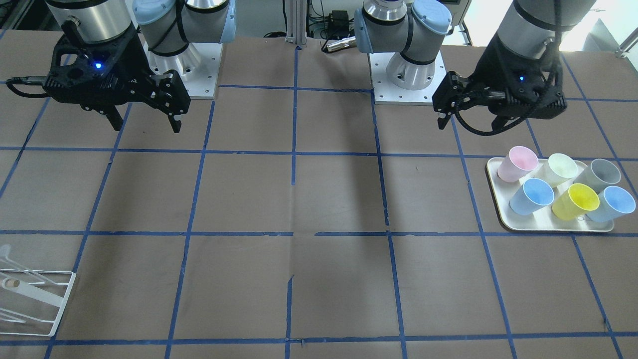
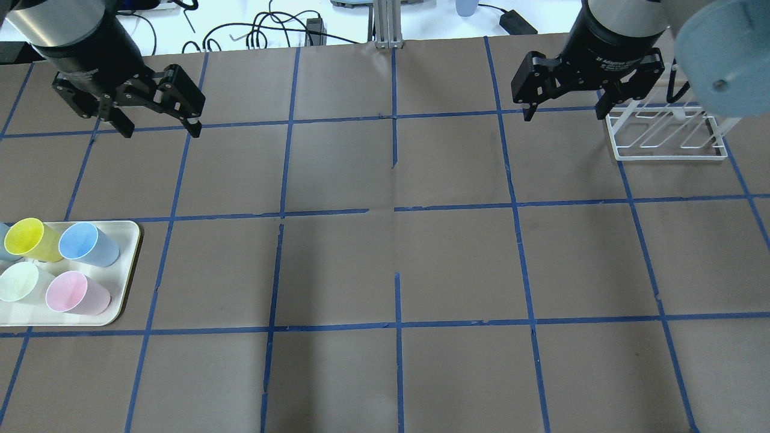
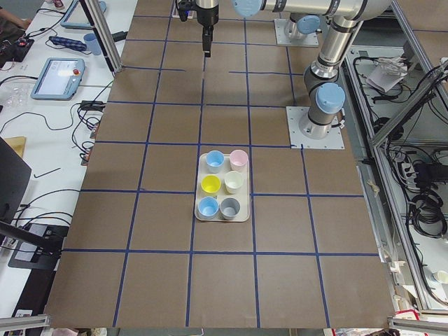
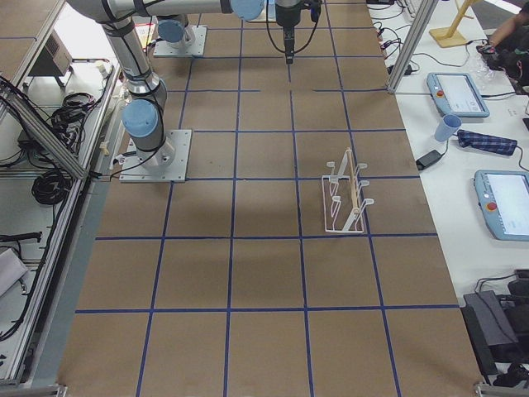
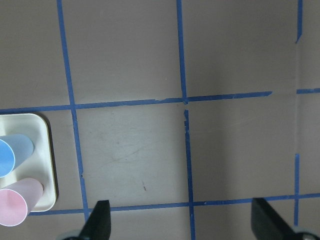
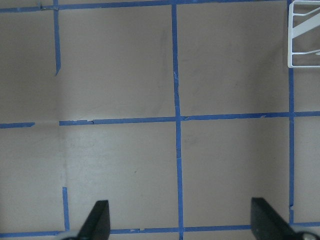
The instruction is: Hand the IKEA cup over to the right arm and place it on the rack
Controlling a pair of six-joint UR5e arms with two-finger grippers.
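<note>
Two pale blue IKEA cups (image 1: pixel 532 196) (image 1: pixel 612 203) stand upright on a cream tray (image 1: pixel 498 199) with other cups. One blue cup shows in the overhead view (image 2: pixel 89 243) and in the left wrist view (image 5: pixel 12 155). My left gripper (image 2: pixel 160 131) hangs open and empty above the table, behind the tray and apart from it. My right gripper (image 2: pixel 564 114) hangs open and empty just left of the white wire rack (image 2: pixel 665 135). The rack also shows in the front view (image 1: pixel 35 294) and at the corner of the right wrist view (image 6: pixel 305 35).
The tray also holds a pink cup (image 1: pixel 518 163), a pale green cup (image 1: pixel 560 169), a grey cup (image 1: pixel 596 175) and a yellow cup (image 1: pixel 575 201). Brown paper with blue tape lines covers the table (image 2: pixel 397 264). Both arm bases (image 1: pixel 406 75) stand at the robot's edge.
</note>
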